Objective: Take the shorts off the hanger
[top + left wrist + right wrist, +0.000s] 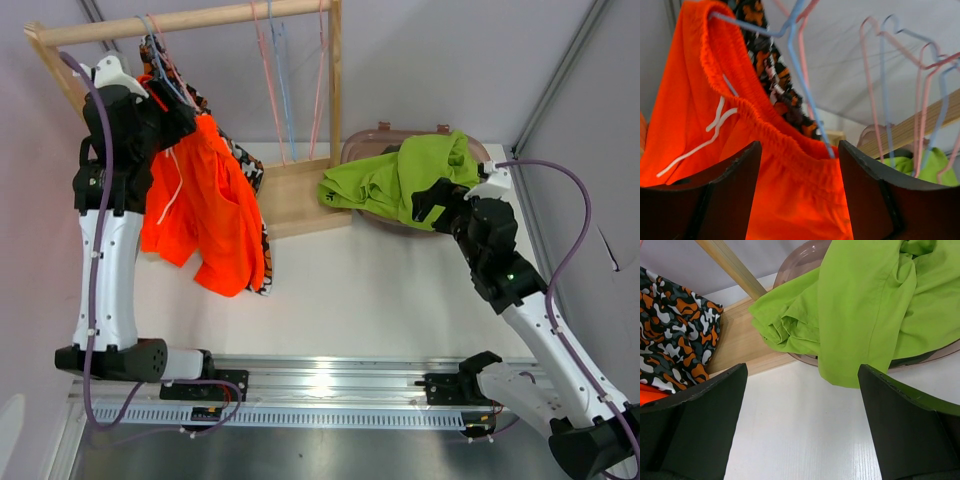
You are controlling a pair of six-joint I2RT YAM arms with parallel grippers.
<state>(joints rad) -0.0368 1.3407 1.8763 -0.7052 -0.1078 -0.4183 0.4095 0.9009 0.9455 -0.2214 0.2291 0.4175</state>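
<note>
A white table point(380, 290) is filling the middle of the top view. A wooden rack point(200, 20) is standing across the upper left.

The orange shorts point(210, 200) are hanging from the rack at the left of the frame on a blue hanger point(800, 65), with the white drawstring dangling down the front. The green shorts point(400, 180) are lying crumpled in the upper right, draping over the rim of a brownish tub point(365, 140) and off any hanger. The camouflage shorts point(245, 165) are hanging just behind the orange pair, peeking out along its right edge. Empty pink and blue hangers point(280, 80) are dangling near the rack's right post.

The left gripper point(800, 150) is reaching up at the orange waistband, jaws spread with nothing clamped. The right gripper point(802, 375) is hovering over the table just beside the green shorts, jaws spread wide and holding nothing.
</note>
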